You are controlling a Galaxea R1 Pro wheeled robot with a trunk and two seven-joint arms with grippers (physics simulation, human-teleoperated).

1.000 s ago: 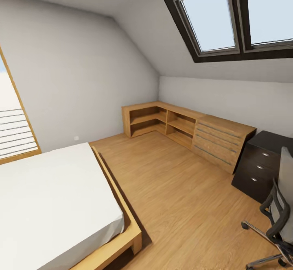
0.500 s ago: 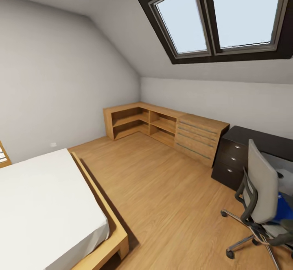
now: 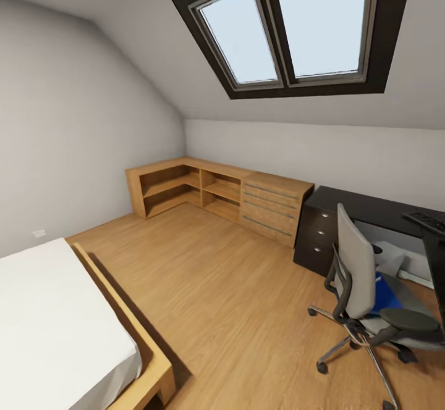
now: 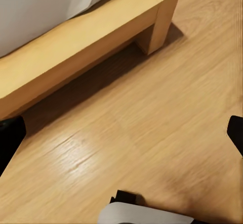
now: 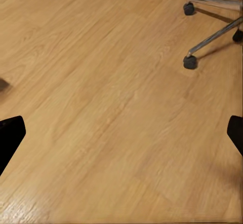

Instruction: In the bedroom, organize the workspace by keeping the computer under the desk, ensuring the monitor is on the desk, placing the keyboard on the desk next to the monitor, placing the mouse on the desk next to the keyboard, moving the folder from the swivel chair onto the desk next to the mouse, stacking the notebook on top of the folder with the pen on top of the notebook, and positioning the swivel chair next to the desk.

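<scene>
Robot is in transit, nothing manipulated yet. Chair [image 3: 361,280] sits at right, just beside the desk [image 3: 371,207]; chair casters [image 5: 190,62] show in the right wrist view. Folder [image 3: 384,294] lies blue on the seat, mostly hidden by the backrest. Keyboard [image 3: 426,220] is on the surface at far right; a dark edge at the right border may be the monitor, can't confirm. Bed [image 3: 55,330] near left, shelf unit [image 3: 216,191] along the far wall.

Left end effector [image 4: 121,133] and right end effector [image 5: 121,130]: both spread wide, holding nothing, over bare floor.

Step in hand, as I judge it: approaching the workspace. Next: close in on the chair, line up for the folder.
</scene>
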